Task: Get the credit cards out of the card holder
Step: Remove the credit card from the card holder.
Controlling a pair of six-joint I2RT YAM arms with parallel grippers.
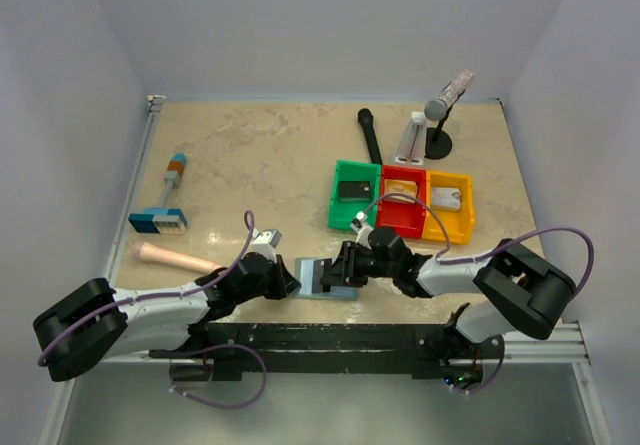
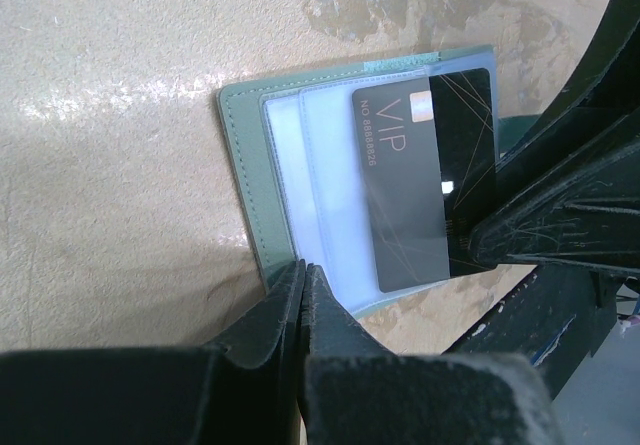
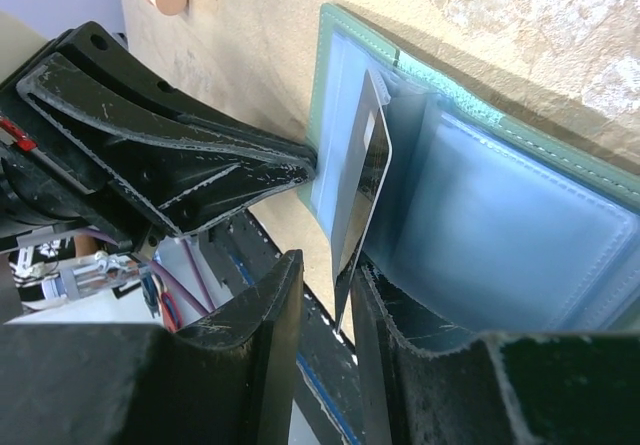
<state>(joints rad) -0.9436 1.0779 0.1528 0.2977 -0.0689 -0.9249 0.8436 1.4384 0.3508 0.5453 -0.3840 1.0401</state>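
three bins (image 1: pixel 402 201), four cards (image 2: pixel 425 180), one holder (image 2: pixel 250 175)

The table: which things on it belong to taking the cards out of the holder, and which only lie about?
Job: holder, dark card, left hand, right hand.
Lying about: three bins, blue-and-orange tool, wooden handle, black stick, stand.

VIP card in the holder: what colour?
Black card with thin gold lines; clearest in the left wrist view.

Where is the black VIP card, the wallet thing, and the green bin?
black VIP card (image 2: pixel 425 180), left wrist view, middle of its face.
card holder (image 2: pixel 240 165), left wrist view, stitched outer edge.
green bin (image 1: pixel 338 193), top external view, left wall.
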